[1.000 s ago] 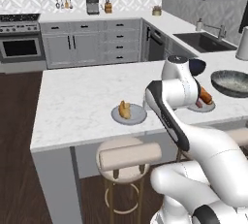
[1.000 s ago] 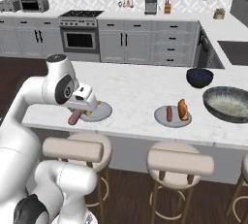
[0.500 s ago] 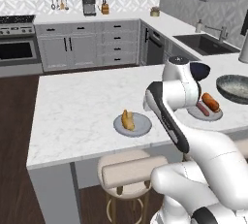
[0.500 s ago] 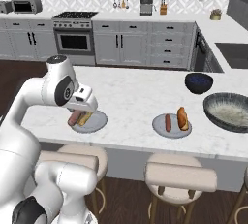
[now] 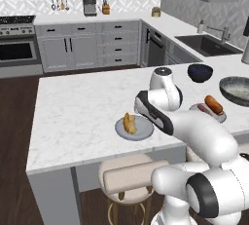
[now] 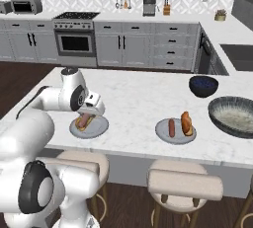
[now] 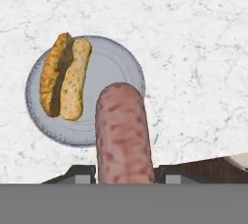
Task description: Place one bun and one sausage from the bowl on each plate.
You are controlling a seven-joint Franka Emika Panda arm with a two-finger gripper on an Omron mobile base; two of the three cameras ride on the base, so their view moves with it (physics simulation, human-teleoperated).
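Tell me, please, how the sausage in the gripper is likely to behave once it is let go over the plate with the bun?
The sausage is a smooth round cylinder, so it may well roll on landing. The plate looks shallow with only a slight rim, so it might not stop it; the bun beside the free space could. It juts straight from the gripper without sagging, so it seems fairly stiff.
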